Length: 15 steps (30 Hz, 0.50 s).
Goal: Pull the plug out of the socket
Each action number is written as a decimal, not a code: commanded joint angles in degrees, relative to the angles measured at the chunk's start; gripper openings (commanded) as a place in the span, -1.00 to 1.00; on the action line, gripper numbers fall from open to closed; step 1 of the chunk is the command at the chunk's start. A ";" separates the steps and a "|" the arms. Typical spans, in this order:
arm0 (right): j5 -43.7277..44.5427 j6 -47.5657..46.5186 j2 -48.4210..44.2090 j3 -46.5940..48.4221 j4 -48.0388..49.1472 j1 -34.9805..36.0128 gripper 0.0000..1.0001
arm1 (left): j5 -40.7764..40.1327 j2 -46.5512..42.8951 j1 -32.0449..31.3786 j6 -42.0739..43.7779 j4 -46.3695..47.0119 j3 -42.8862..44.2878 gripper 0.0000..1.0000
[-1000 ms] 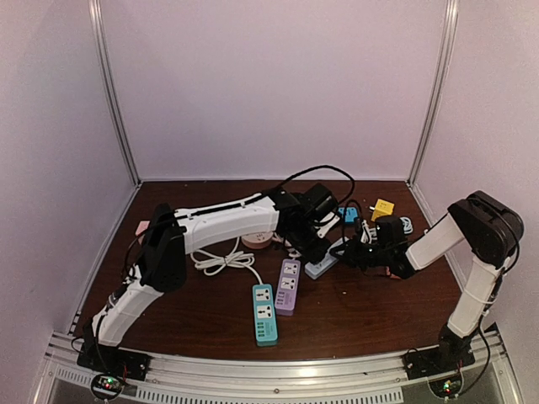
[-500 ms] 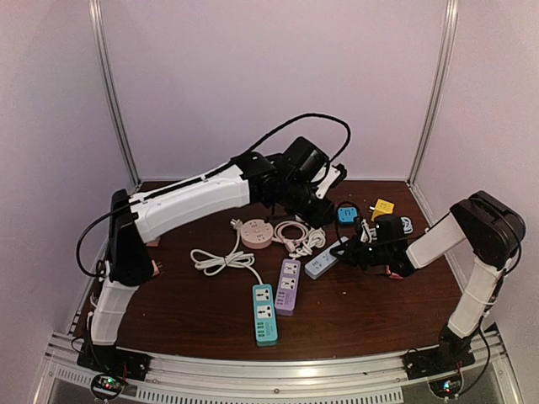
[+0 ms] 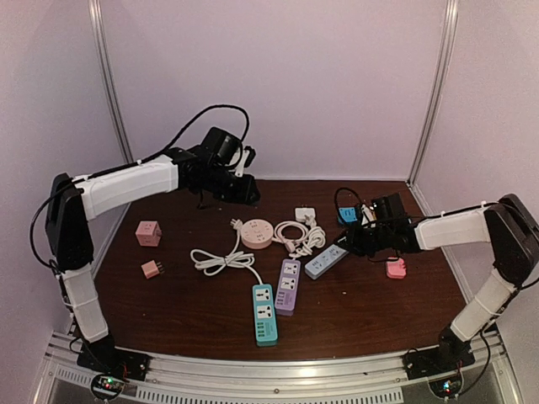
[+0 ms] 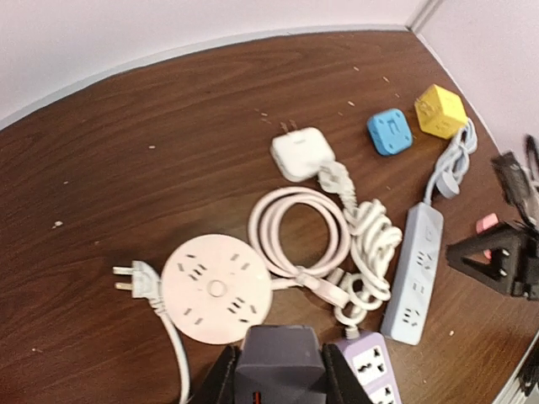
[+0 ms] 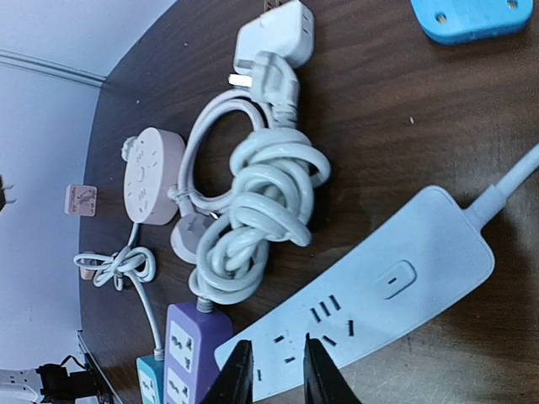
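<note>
- The left gripper [image 4: 281,389] is up in the air over the back-left part of the table [image 3: 370,316]. Its fingers are clamped on a dark plug [image 4: 281,358], a blocky body wedged tight between them.
- The plug is well apart from the pale blue power strip [image 3: 326,262], which lies flat on the table right of centre.
- The right gripper [image 5: 271,374] sits low at one end of that strip. Its fingers stand a narrow gap apart, with the strip's end showing between them (whether they touch the casing I cannot tell).
- Just beside the strip lies a coiled white cable [image 5: 261,210], with a white adapter [image 4: 301,153] at its far end.
- A round pink socket hub [image 4: 216,289] rests left of the coil.
- A purple strip [image 3: 289,285] and a teal strip [image 3: 264,313] lie side by side nearer the arm bases.
- A blue cube [image 4: 389,131] and a yellow cube [image 4: 440,110] sit near the back right.
</note>
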 commanded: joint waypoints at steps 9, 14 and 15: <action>9.03 -7.46 -15.22 6.39 -15.60 1.83 0.21 | 18.52 3.74 21.43 -5.91 17.10 -5.27 -0.98; 10.41 -9.04 -18.97 6.58 -18.83 1.86 0.47 | 22.91 9.87 26.70 -5.91 18.55 -3.15 -0.96; 10.83 -9.30 -19.67 6.49 -19.28 1.86 0.50 | 23.94 11.14 27.58 -5.90 18.85 -2.69 -0.95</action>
